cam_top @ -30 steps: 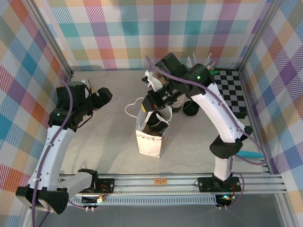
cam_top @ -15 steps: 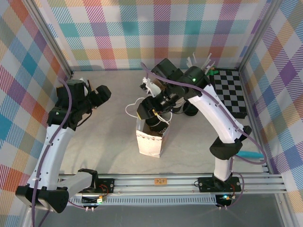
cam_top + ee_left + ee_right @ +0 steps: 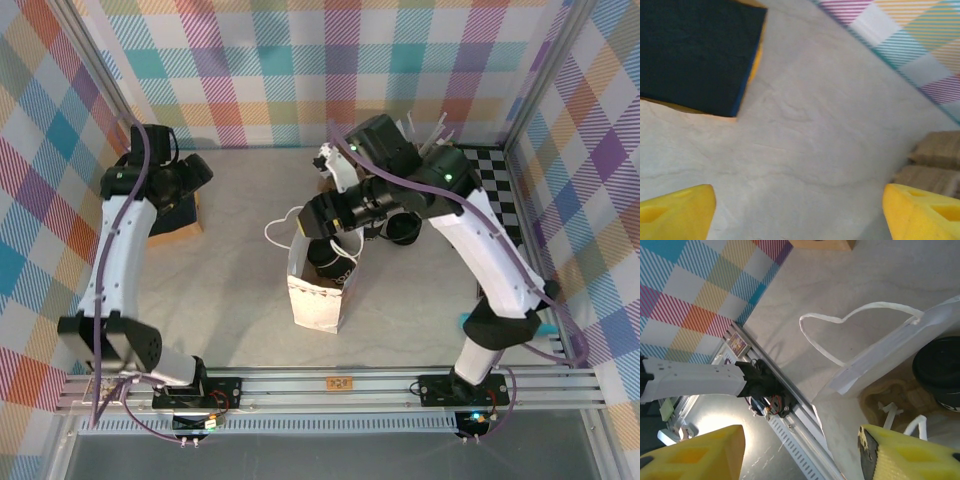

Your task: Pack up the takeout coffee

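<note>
The coffee (image 3: pixel 328 264) stands upright inside the white paper bag (image 3: pixel 318 300), which sits open-topped near the middle of the table (image 3: pixel 230 290). In the right wrist view its black lid (image 3: pixel 940 371) shows at the right edge, past the bag's near wall, with the brown floor of the bag beside it. The bag's white handle (image 3: pixel 850 322) loops outward over the table.

The right claw (image 3: pixel 320 215) hangs just above the rear rim of the bag, over the cup and apart from it (as far as the top view lets one judge). Its yellow fingers (image 3: pixel 692 452) are spread wide with nothing between them; the table rail and the base of the other arm lie in the gap.

The left claw (image 3: pixel 188 172) is well apart from the bag, up at the back left corner near the plaid wall. It hovers over a dark block (image 3: pixel 172 212) that lies on the table there. In the left wrist view its jaws are also spread wide and empty, one yellow tip at each lower corner, and the block shows a yellow edge along its side. Some brown things lie at the right edge of that view, too blurred to name.

A checkered mat (image 3: pixel 490 190) lies at the back right of the table.
</note>
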Controlling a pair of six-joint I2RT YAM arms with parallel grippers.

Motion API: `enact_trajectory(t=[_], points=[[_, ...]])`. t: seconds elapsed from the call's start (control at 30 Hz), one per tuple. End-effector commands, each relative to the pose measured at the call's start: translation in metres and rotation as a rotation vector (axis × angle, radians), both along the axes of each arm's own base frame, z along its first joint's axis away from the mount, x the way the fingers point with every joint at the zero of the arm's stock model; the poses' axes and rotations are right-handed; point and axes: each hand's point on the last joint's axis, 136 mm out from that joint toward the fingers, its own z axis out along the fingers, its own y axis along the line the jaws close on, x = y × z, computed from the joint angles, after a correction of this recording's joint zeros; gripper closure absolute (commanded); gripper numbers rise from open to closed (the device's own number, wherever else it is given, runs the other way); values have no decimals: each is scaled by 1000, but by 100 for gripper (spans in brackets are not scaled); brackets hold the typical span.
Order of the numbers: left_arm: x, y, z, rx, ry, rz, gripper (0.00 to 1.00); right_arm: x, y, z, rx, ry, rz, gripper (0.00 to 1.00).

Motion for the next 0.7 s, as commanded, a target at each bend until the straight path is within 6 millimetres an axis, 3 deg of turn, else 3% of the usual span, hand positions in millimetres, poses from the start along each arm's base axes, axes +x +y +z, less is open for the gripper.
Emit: enact_trajectory(t=[0.0,0.13,0.27,0.4,0.67], points=[[-2,25,-32,44,160,25,21,6,-7,7,29,-44,-41,40],[17,46,-58,38,217,56,29,7,-16,0,24,-57,-66,44],[33,55,-80,75,300,38,33,12,-25,-10,31,-57,-96,48],[45,65,-106,88,402,24,47,18,-37,-29,27,-20,-135,50],[66,73,-139,70,455,22,49,32,-63,-62,20,55,-225,50]])
